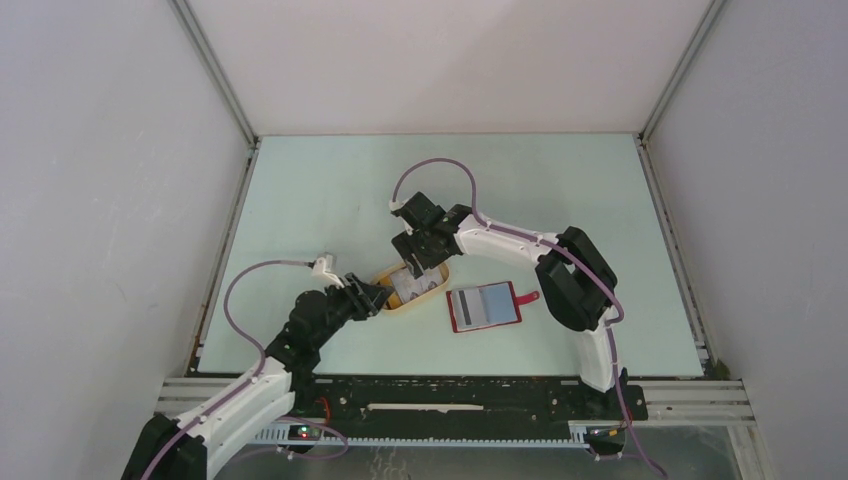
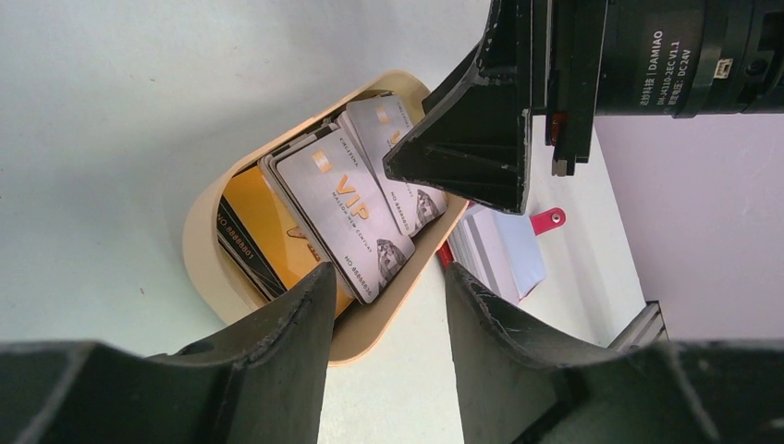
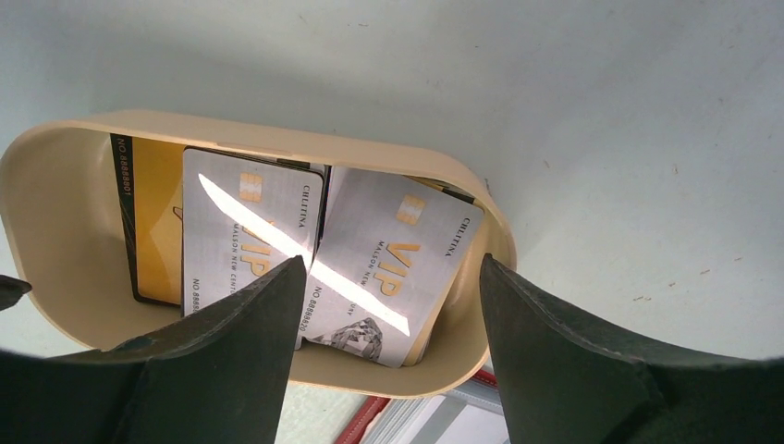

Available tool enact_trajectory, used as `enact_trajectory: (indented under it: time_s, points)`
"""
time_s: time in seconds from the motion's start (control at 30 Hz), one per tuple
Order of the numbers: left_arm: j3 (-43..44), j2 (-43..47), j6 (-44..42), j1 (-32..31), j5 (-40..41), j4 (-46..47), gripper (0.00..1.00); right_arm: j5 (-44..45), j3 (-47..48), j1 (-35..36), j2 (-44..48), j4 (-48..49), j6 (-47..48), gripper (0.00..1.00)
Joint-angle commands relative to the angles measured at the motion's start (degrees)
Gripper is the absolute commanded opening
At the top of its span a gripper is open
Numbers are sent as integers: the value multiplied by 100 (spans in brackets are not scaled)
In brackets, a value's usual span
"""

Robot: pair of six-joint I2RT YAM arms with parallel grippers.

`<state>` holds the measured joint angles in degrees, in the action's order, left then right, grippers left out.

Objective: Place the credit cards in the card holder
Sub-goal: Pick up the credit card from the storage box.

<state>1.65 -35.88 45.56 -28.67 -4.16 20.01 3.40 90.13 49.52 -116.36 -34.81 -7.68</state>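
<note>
Several credit cards lie in a beige oval tray (image 1: 432, 290): two silvery VIP cards (image 3: 250, 231) (image 3: 398, 259) overlap on top of an orange-gold card (image 3: 157, 213). The cards also show in the left wrist view (image 2: 347, 217). The red card holder (image 1: 484, 307) lies open on the table just right of the tray, grey-blue pockets up, snap tab (image 2: 547, 220) pointing right. My right gripper (image 3: 390, 268) is open and empty, hovering over the right silver card. My left gripper (image 2: 388, 277) is open and empty at the tray's left end, its jaws above the rim.
The tray's rim (image 2: 199, 231) stands around the cards. My right gripper's finger (image 2: 471, 139) hangs over the tray in the left wrist view. White walls enclose the pale green table (image 1: 330, 190) at the left, back and right.
</note>
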Motion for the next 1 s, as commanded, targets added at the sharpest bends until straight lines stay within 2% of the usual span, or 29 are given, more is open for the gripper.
enact_trajectory:
  time_s: [0.0,0.5,0.97]
  points:
    - [169,-108,-12,-85,100,387,52,-2,-4,-14,-30,145,-144,78]
    - [182,-198,-12,-156,149,447,52,-264,132,-91,-280,49,-203,82]
    - [167,-210,-12,-174,161,463,52,-485,154,-103,-362,64,-113,72]
